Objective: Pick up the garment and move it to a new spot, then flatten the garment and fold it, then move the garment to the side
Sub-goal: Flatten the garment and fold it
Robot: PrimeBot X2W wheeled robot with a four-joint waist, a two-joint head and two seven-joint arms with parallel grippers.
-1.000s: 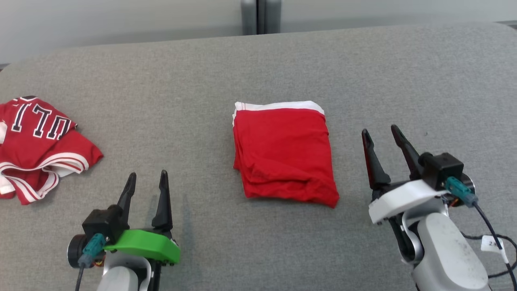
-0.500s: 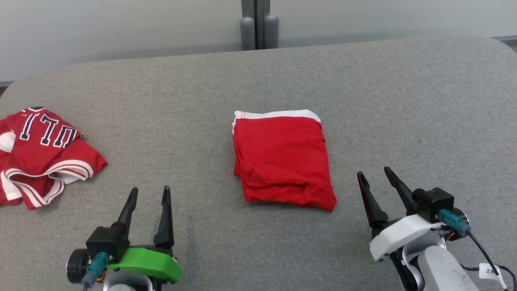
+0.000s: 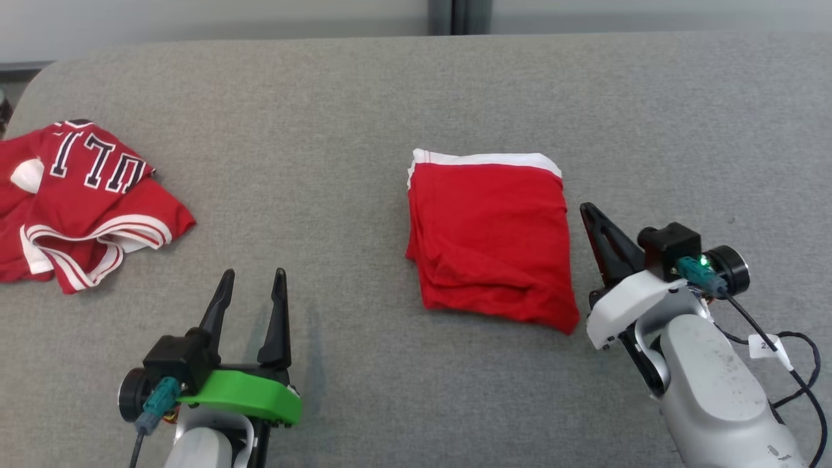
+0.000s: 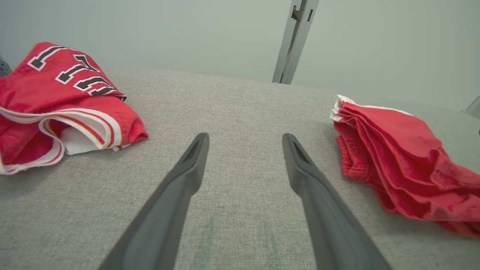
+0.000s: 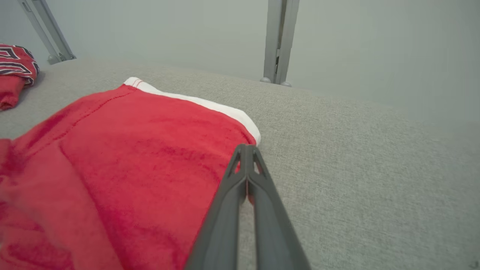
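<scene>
- The right pincer [image 3: 587, 209], two long dark fingers on a white mount, is seen at the lower right of the head view. It is clenched, finger meeting finger at the tips, with a gap farther back.
- In the right wrist view the joined tips of the right pincer [image 5: 245, 147] are seen against the right edge of the folded red cloth garment with a white band [image 5: 131, 157], close to its white corner. Whether cloth is touched there cannot be told.
- In the head view a narrow strip of the grey woven table cover [image 3: 364, 117] is visible between those fingers and the garment [image 3: 491, 240], so the garment is placed just beside the pincer, on its left.
- The left pincer [image 3: 253, 274], dark fingers on a green mount, is held low at the lower left. It is released, its fingers spread with bare cover between them [image 4: 245, 137].
- The garment [image 4: 393, 150] lies flat near the middle of the cover, well apart from the left pincer, with its white band on the far side and its layered edges stacked along the left.
- A crumpled red jersey with white trim and dark lettering [image 3: 91, 201] is found at the far left [image 4: 56, 101], well apart from the garment.
- Beyond the cover's far edge a grey metal post [image 3: 458, 16] is set upright against a pale wall.
</scene>
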